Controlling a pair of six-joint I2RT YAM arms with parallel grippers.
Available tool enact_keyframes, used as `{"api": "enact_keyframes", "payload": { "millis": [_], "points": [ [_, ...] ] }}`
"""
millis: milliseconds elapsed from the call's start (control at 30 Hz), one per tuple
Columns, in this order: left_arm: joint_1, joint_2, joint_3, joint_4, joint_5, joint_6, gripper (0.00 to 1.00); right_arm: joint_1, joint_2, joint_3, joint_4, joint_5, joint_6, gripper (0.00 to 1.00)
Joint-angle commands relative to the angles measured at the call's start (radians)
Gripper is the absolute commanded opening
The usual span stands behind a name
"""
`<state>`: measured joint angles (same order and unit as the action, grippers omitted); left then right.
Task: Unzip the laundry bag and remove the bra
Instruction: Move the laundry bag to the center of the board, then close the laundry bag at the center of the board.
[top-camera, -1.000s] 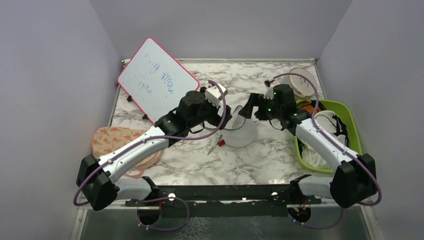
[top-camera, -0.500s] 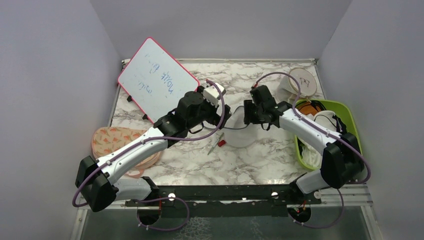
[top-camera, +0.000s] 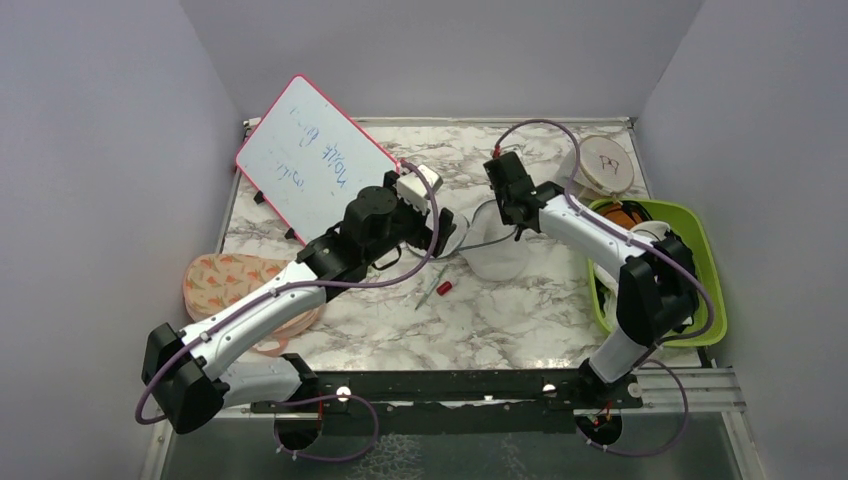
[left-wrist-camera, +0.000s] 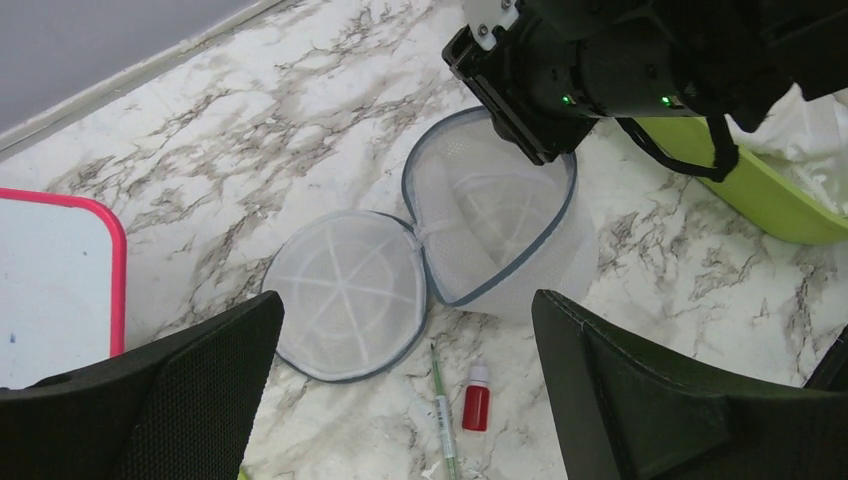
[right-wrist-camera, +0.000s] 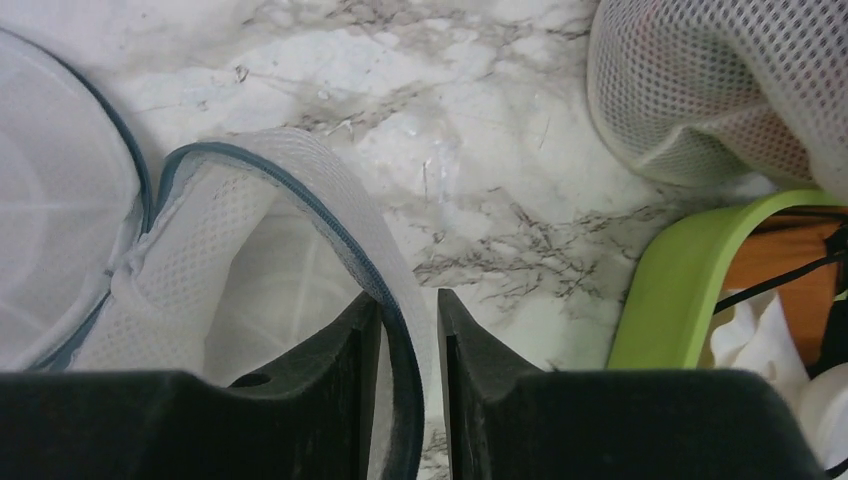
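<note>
The laundry bag (top-camera: 495, 252) lies unzipped on the marble table. Its flat half (left-wrist-camera: 345, 295) rests on the surface and its deeper half (left-wrist-camera: 490, 225) stands tilted up, the dark zipper rim (right-wrist-camera: 330, 225) showing. My right gripper (top-camera: 514, 212) comes in from the far side, and in its own view the right gripper (right-wrist-camera: 408, 300) is slightly open around that rim. My left gripper (left-wrist-camera: 408, 298) hangs open above the flat half, holding nothing. The bra is hidden; I make out only mesh and white ribs inside.
A red bottle (left-wrist-camera: 477, 405) and a green pen (left-wrist-camera: 442, 415) lie just in front of the bag. A pink-edged whiteboard (top-camera: 315, 160) leans at back left. The "P7" case (top-camera: 605, 165) and a green bin (top-camera: 705, 250) stand right. A patterned pad (top-camera: 235, 280) lies left.
My right arm swung from the bag's right side to its far side and its jaws narrowed around the rim. The left gripper drew back slightly to the left.
</note>
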<state>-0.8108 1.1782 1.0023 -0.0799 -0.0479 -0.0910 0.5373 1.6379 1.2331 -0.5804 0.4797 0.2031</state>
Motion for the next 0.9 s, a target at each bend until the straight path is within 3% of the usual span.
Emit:
{"api": "enact_keyframes", "payload": {
  "millis": [0,67,200,267,567,867],
  "points": [
    [0.005,-0.064,-0.031,0.049,-0.076,0.003,0.9,-0.002,0.05,0.104,-0.015,0.138,-0.055,0.27],
    [0.007,-0.084,-0.035,0.051,-0.103,0.001,0.9,-0.001,0.05,0.134,-0.033,0.105,-0.053,0.3],
    [0.015,-0.155,-0.074,0.087,-0.189,0.003,0.9,0.0,0.011,0.171,-0.076,0.041,-0.06,0.66],
    [0.027,-0.188,-0.087,0.098,-0.224,-0.005,0.89,0.002,-0.006,0.199,-0.118,0.022,-0.064,0.77],
    [0.126,-0.379,-0.217,0.246,-0.299,-0.064,0.9,0.124,-0.002,0.28,-0.175,-0.14,-0.013,0.76],
    [0.152,-0.385,-0.225,0.246,-0.319,-0.067,0.91,0.257,0.219,0.454,-0.15,-0.283,0.045,0.73]
  ]
}}
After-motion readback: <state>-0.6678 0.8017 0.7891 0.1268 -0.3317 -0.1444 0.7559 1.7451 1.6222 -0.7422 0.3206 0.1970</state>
